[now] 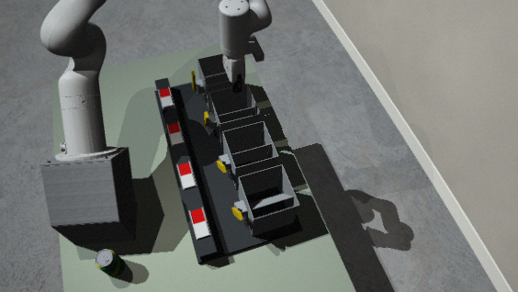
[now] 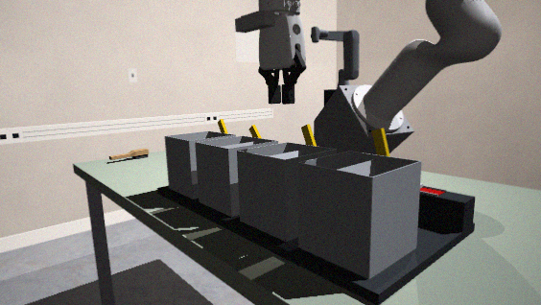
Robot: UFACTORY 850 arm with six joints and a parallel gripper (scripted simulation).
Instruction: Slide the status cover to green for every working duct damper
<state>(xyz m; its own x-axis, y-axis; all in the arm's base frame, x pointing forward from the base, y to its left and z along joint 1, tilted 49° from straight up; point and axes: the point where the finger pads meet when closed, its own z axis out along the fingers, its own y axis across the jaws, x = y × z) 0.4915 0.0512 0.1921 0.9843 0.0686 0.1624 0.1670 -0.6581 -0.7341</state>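
Observation:
Four grey open-topped duct dampers stand in a row on a black base board: the farthest, the second, the third and the nearest. Each has a yellow lever on its side, such as the nearest one. In front of them lie four status sliders, all showing red. My gripper hangs well above the far end of the row, fingers pointing down, close together and empty; it also shows in the exterior view.
The robot's base block stands on the left of the table. A green can stands near the front left corner. A wooden-handled brush lies at the table's far end.

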